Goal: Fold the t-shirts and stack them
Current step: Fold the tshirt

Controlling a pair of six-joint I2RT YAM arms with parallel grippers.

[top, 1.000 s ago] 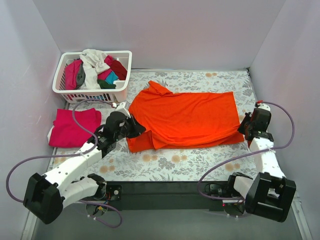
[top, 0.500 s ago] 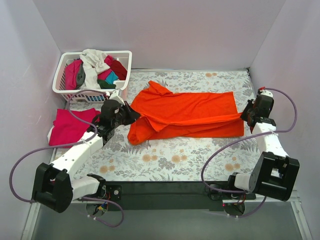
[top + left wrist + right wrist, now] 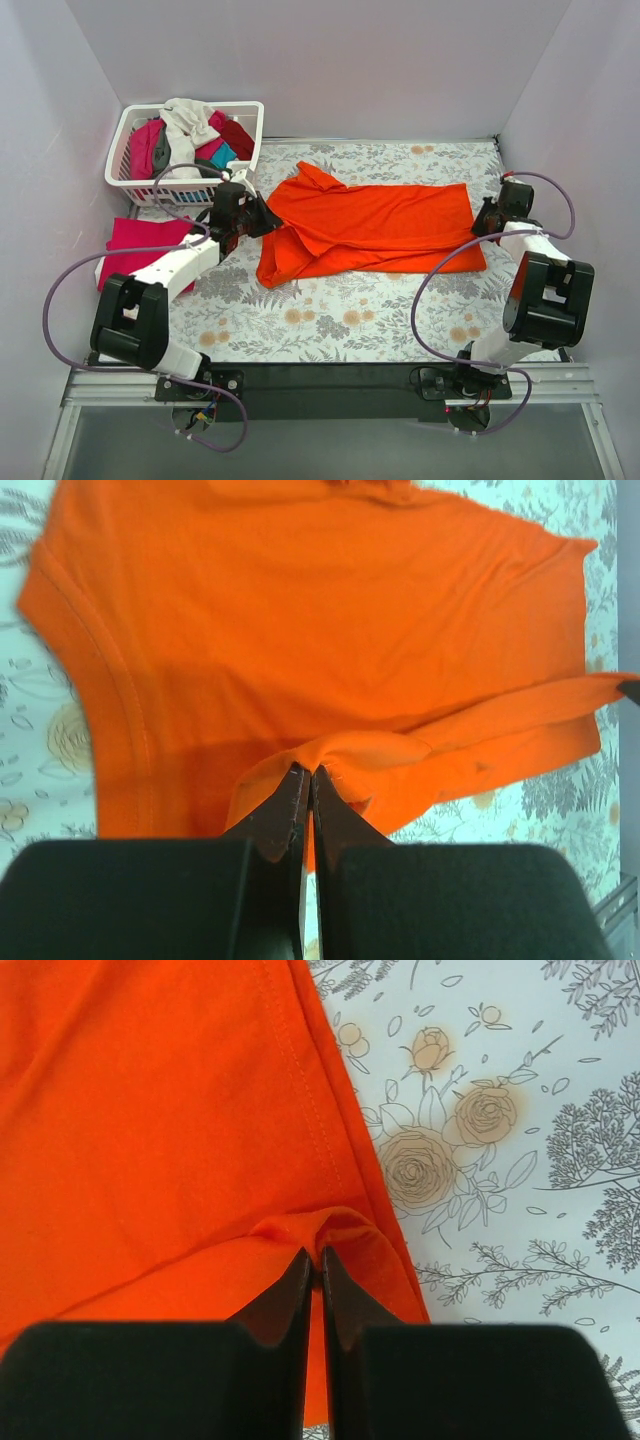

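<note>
The bright orange t-shirt [image 3: 375, 228] lies spread across the middle of the floral table, its near edge lifted and doubled back over itself. My left gripper [image 3: 262, 220] is shut on a pinch of its left edge, seen in the left wrist view [image 3: 308, 770] with orange cloth [image 3: 300, 630] beyond. My right gripper [image 3: 485, 222] is shut on a pinch of its right edge, seen in the right wrist view [image 3: 318, 1255] over the orange cloth [image 3: 150, 1110]. A folded magenta-pink t-shirt [image 3: 130, 255] lies at the left. More shirts, white, pink, dark red and teal, fill the basket [image 3: 243, 118].
The white slatted basket stands at the back left corner against the wall. Pale walls close in on the left, back and right. The floral tablecloth [image 3: 350, 320] shows bare in front of the orange shirt. Purple cables loop from both arms.
Both grippers have moved away from me, carrying the near edge of the orange shirt up and back over the rest of it. The shirt now looks narrower front to back.
</note>
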